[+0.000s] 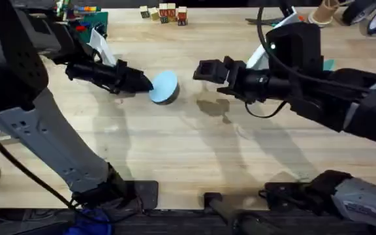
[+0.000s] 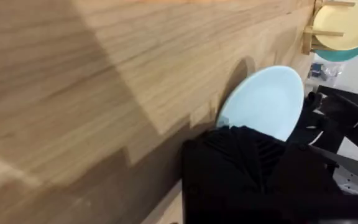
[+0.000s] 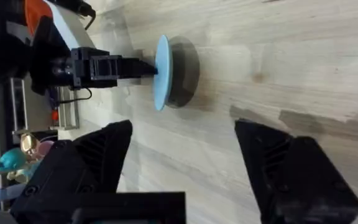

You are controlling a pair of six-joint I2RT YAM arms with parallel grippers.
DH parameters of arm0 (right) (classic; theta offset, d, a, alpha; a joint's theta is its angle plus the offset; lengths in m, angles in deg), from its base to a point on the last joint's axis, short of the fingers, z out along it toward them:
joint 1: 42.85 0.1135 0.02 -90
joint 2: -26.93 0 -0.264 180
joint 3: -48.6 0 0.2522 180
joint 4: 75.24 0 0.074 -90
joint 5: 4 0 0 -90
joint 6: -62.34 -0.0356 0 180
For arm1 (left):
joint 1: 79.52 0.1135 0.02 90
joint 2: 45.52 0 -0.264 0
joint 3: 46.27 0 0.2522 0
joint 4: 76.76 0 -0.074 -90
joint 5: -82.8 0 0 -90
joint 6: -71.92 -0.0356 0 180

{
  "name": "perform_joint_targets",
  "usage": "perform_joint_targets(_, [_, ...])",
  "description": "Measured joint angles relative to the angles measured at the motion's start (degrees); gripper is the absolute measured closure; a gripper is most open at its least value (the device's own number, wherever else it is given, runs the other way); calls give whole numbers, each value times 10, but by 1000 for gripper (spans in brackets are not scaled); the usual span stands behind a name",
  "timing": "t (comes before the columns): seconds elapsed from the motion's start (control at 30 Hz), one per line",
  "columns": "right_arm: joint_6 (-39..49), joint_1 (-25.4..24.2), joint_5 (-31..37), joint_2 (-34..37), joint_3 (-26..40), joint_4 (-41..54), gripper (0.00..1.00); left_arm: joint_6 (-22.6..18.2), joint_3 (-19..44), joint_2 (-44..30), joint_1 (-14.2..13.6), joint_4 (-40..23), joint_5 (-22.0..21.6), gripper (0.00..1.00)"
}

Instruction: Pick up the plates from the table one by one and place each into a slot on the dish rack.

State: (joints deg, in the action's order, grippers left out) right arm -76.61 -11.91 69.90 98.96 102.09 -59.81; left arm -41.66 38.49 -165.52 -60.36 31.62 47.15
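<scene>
I see the light blue plate (image 1: pixel 164 85) held on edge above the table (image 1: pixel 175 150), left of centre in the overhead view, with its lower rim close to the wood and a dark shadow beside it. The left gripper (image 1: pixel 145 83) has its black fingers closed on the rim of this plate; in the left wrist view the plate (image 2: pixel 265 102) rises directly out of the fingers (image 2: pixel 241 155), and in the right wrist view the same plate (image 3: pixel 161 71) appears edge-on at the tip of the left gripper (image 3: pixel 148 67). The left arm reaches in from the left side of the table, roughly level with the plate. The right gripper (image 1: pixel 200 70) hangs to the right of the plate, apart from it, and points toward it. Its two fingers (image 3: pixel 291 168) stand wide apart, and I see only bare table between them; they hold nothing. In the left wrist view I see the dish rack (image 2: pixel 319 28) beyond the blue plate, at the far side of the table, with a cream plate (image 2: pixel 347 25) standing between its pegs and a teal plate (image 2: pixel 340 55) just behind that one. A group of coloured letter blocks (image 1: pixel 165 13) sits at the far edge of the table, well apart from both grippers.
</scene>
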Motion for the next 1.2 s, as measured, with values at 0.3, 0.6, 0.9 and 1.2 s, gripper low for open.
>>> perform_joint_targets(0.3, [-29, 4, 2, 50, 0, -44, 7, 0, 0, 0, 0, 0, 0, 960])
perform_joint_targets(0.6, [-52, 45, 2, 124, 0, -144, 9, 0, 0, 0, 0, 0, 0, 960])
perform_joint_targets(0.9, [-76, 71, 2, 199, 3, -228, 7, 0, 0, 0, 0, 0, 0, 960])
perform_joint_targets(1.2, [-85, 94, 2, 264, 31, -275, 7, 0, 0, 0, 0, 0, 0, 960])
